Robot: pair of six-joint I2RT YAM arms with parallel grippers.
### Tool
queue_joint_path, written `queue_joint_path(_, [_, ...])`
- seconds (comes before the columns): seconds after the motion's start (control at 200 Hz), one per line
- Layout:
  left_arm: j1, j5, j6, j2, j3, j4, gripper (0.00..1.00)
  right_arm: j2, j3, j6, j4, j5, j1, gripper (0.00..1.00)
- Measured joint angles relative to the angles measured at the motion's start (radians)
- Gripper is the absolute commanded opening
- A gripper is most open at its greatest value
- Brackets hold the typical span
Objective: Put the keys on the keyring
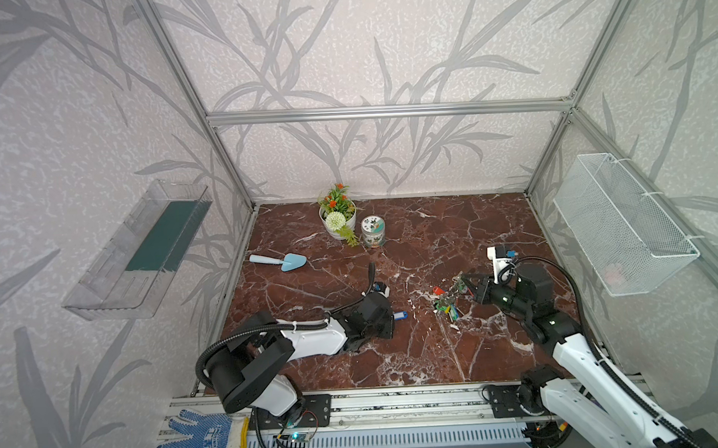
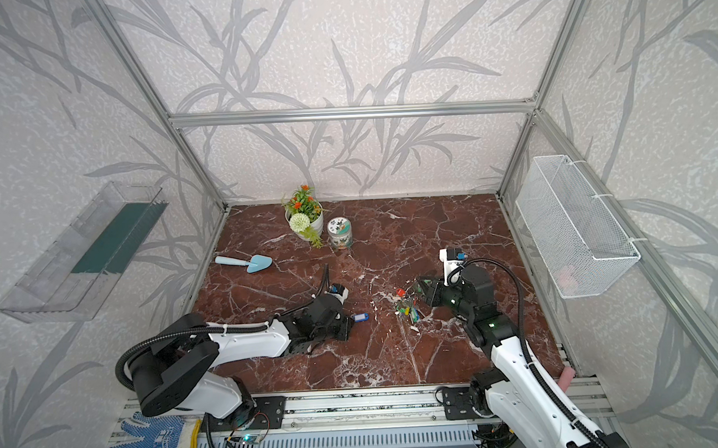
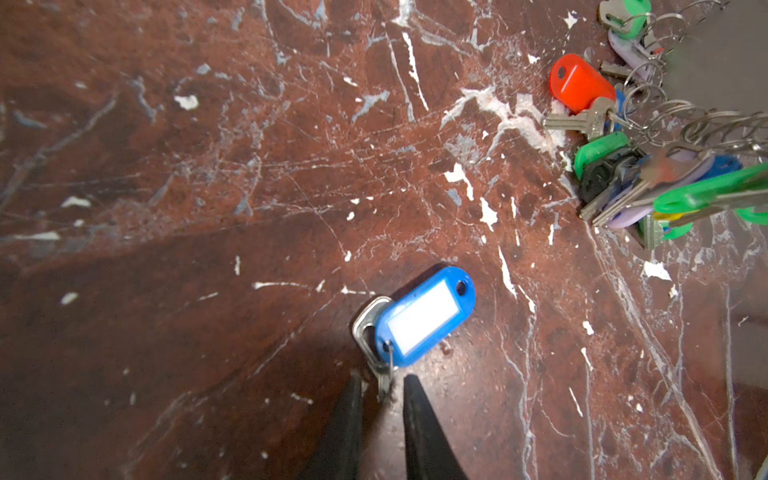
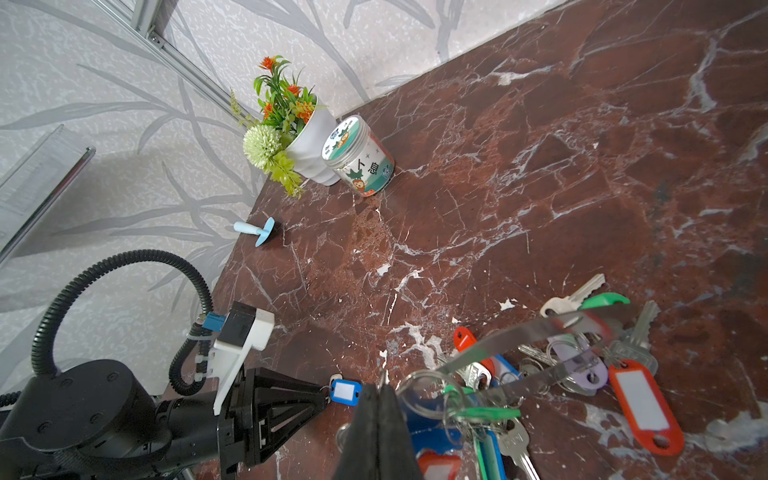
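Observation:
A blue key [image 3: 424, 318] with a white label lies on the red marble table, seen in both top views [image 1: 399, 315] [image 2: 360, 317]. My left gripper [image 3: 382, 384] stands low at its end, nearly shut, with the blue key's split ring between the fingertips. My right gripper [image 4: 379, 388] is shut on the edge of the grey metal keyring [image 4: 519, 330] and holds it tilted above the table [image 1: 459, 282]. A bunch of keys [image 3: 615, 178] with red, green, lilac and blue tags hangs from its small rings and rests on the marble [image 1: 446, 306].
A white flower pot [image 1: 338, 221] and a printed jar [image 1: 373, 231] stand at the back. A light blue trowel [image 1: 279, 261] lies at the left. A wire basket [image 1: 623, 222] hangs on the right wall, a clear shelf [image 1: 138, 251] on the left wall.

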Motion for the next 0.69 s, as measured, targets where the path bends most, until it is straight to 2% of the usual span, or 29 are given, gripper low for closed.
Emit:
queue_joint_path(0.35, [0.004, -0.007, 0.008, 0.027, 0.035, -0.014, 0.22, 0.000, 0.000, 0.000, 0.000, 0.000, 0.000, 0.00])
queue_joint_path(0.695, [0.006, -0.019, 0.011, 0.027, 0.037, -0.037, 0.14, 0.008, 0.000, 0.000, 0.008, 0.000, 0.000, 0.00])
